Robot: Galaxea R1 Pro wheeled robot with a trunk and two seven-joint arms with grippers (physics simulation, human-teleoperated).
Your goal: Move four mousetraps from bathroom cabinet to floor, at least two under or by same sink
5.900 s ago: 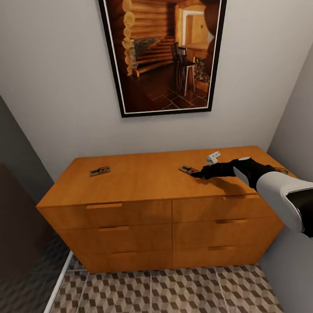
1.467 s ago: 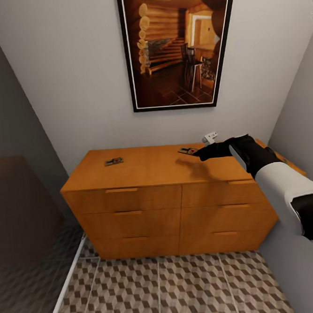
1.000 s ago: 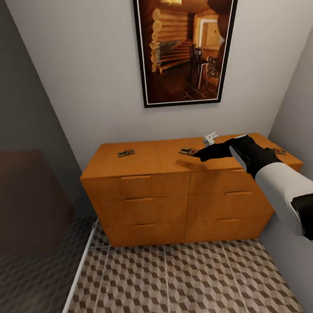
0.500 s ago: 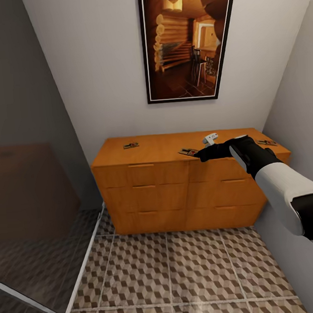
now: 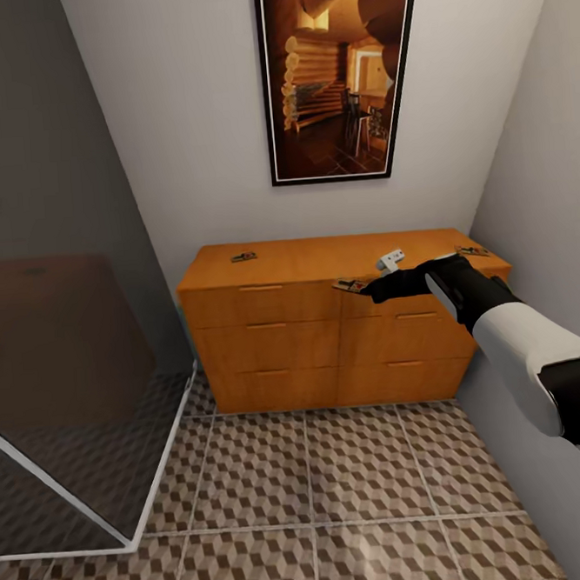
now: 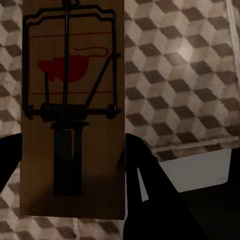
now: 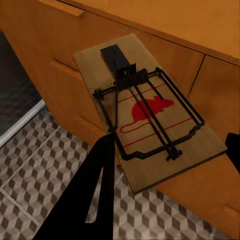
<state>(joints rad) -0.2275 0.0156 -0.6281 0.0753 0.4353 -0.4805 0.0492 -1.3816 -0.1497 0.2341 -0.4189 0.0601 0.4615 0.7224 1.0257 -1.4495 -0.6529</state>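
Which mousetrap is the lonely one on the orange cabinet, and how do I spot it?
Find the long orange-brown cabinet under the framed cabin picture. Look at its top near the back-left end, close to the wall: that mousetrap lies flat, alone. Unlike the trap in the right gripper, nothing touches it.

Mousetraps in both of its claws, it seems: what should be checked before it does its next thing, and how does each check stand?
1. Right gripper holds a flat brown wooden mousetrap with a red mouse print: ok; the board sits between its dark fingers, clear of the orange-brown wooden chest of drawers.
2. Left gripper holds a second such mousetrap: ok; the trap hangs over the cube-patterned tile floor.
3. Other traps off the chest: not ok; one lies near its far left and one at its right end.
4. Floor in front free to drive over: ok.
5. Sink located: cannot tell.
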